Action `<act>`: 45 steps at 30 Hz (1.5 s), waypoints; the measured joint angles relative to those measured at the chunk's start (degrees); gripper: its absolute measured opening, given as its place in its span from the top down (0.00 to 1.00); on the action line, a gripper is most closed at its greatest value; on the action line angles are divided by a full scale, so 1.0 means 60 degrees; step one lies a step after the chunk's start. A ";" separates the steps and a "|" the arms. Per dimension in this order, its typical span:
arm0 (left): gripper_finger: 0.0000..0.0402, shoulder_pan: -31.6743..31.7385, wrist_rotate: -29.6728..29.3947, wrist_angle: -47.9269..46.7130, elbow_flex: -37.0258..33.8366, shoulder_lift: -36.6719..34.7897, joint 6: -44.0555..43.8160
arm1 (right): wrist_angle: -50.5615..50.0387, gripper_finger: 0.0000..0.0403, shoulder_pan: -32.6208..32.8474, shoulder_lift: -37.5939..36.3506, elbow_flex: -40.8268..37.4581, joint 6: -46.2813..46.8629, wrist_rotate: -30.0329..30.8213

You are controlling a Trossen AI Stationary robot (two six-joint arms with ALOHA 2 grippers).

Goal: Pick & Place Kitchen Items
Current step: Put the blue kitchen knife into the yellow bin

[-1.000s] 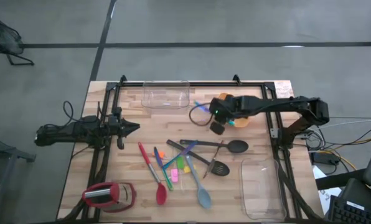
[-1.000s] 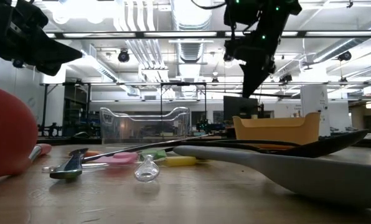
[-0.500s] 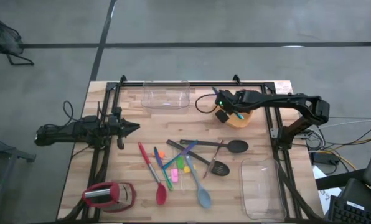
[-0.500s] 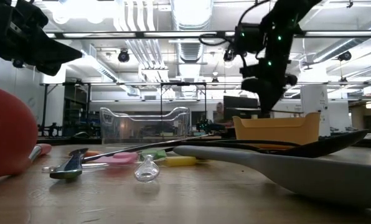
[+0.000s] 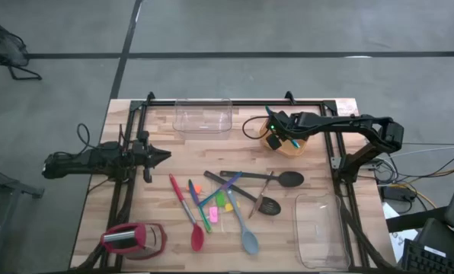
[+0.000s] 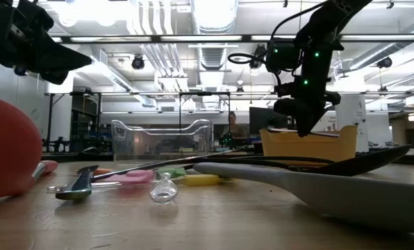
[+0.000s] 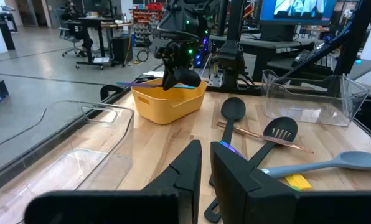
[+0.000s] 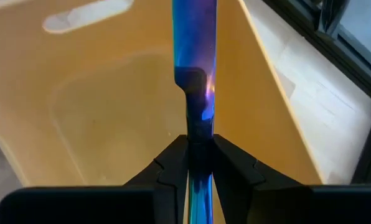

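Observation:
My right gripper [image 5: 276, 138] hangs over the orange bowl [image 5: 297, 146] at the table's far right, shut on a thin iridescent blue knife [image 8: 195, 56]. The knife reaches out over the bowl's inside [image 8: 98, 93]. Across the table's middle lie the other kitchen items: a black spoon [image 5: 279, 179], a black slotted spatula [image 5: 268, 204], a grey-blue spatula [image 5: 247, 237], a red spatula [image 5: 195, 233] and small neon pieces [image 5: 221, 202]. My left gripper [image 5: 163, 156] waits slightly open at the left, above the table, touching nothing. My right gripper pinches the knife's narrow handle [image 8: 200, 134] between its two fingers, close to where the blade widens. The fingers slant down from the table's right side, and the knife lies crosswise to them, roughly level. It is lifted off the table; I cannot tell whether it touches the bowl.
A clear tub [image 5: 203, 118] stands at the far edge, another clear tub [image 5: 318, 228] at the near right. A chunky red-and-silver gadget [image 5: 132, 239] sits at the near left. The black frame rails [image 5: 334, 152] run along the table's sides.
My right gripper has carried the blue knife from beside the bowl's left side toward the table's far right, sunk over the bowl and rolled its wrist. Over the last half second it has nearly stopped. The knife stays in its hold.

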 joint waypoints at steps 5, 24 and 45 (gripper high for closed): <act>0.89 0.0000 0.0000 0.0003 -0.0001 0.0000 0.0000 | 0.0574 0.87 0.0007 0.0000 -0.0226 0.0103 0.0008; 0.89 0.0000 0.0000 0.0000 0.0002 -0.0002 0.0000 | 0.0625 0.88 0.0011 0.0004 -0.0729 0.0367 -0.0068; 0.89 0.0000 0.0000 0.0002 -0.0001 -0.0001 0.0000 | 0.0121 0.69 0.1332 -0.0313 0.0848 -0.2027 -0.0021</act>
